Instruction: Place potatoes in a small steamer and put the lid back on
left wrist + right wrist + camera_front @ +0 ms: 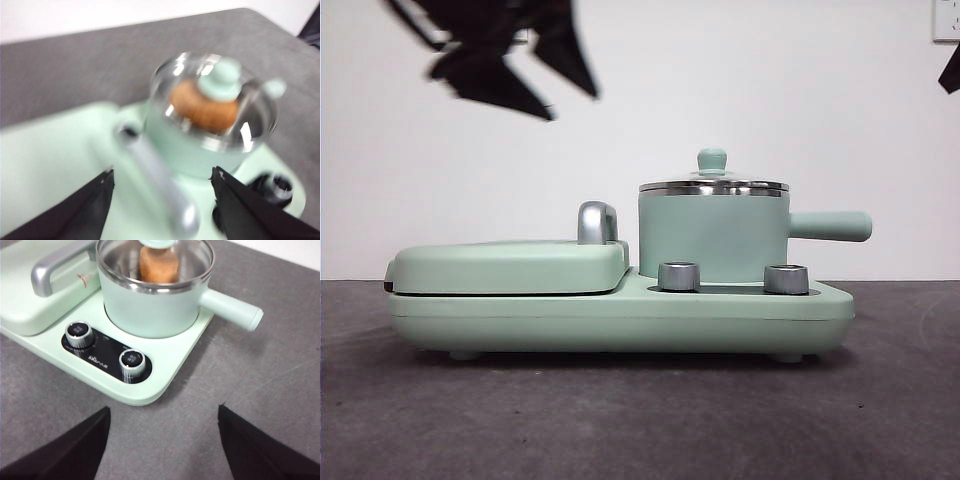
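On the dark grey table (640, 420), the potato (159, 265) sits inside the green pot (713, 240) under the glass lid (712, 184). Left gripper (162, 177) and right gripper (164, 415) hang apart, empty.

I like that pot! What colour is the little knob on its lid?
Mint green, matching the pot. The knob shows best in the front view.

From the front the pot (712, 238) wall is hiding the potato (158, 264) completely. The right wrist view is cutting off the lid (156, 244) knob and the potato's top at its edge. The left wrist view is blurring throughout, smearing the griddle handle (161, 186) and the lid's rim.
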Robot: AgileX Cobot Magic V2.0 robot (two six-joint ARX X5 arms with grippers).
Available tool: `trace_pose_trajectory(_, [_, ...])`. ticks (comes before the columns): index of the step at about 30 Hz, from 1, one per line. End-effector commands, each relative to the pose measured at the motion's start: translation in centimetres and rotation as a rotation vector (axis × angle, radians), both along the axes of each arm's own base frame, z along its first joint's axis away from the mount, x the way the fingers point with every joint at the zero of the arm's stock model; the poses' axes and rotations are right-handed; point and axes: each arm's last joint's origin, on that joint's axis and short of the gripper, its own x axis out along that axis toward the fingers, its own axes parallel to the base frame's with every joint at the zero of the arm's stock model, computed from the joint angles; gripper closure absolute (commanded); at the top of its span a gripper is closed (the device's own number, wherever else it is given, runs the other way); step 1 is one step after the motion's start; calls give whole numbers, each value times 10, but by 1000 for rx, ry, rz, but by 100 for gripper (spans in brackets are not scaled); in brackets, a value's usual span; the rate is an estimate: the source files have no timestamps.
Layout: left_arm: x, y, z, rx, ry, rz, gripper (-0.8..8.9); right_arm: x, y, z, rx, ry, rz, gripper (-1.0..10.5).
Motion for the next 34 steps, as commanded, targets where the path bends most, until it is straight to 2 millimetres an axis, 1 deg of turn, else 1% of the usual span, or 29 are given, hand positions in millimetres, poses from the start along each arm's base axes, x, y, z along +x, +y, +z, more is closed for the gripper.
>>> trace_pose_trajectory(1, [-18,15,-9,-16,23,26,502,4,2,-2,-8,16,12,612])
trace_pose_trajectory(5, [-48,39,-13,-36,14,67,502,9,5,-5,-5,46,35,612])
trace_pose_trajectory(9, [-74,56,-14,-41,19,96,503,15,8,-7,5,58,57,612])
trace_pose_trajectory(12, [-91,65,-16,-35,33,107,506,19,10,-7,11,48,60,612])
trace_pose_trajectory(16, [-107,72,-19,-15,74,111,506,23,11,-5,18,24,60,612])
trace_pose_trajectory(23, [-116,76,-26,29,166,112,506,25,12,-4,20,11,57,612])
trace_pose_trajectory(24, [-116,76,-26,30,174,113,574,25,12,-4,21,8,56,659])
trace_pose_trajectory(25, [-116,75,-26,26,177,107,772,25,12,-4,22,8,55,844])
trace_pose_trajectory(26, [-116,75,-26,20,176,102,779,25,12,-4,16,4,59,952])
trace_pose_trajectory(27, [-116,75,-25,22,165,99,813,26,12,-3,23,-1,55,905])
trace_pose_trajectory(34, [-116,75,-26,24,169,99,808,26,12,-2,26,-11,52,908])
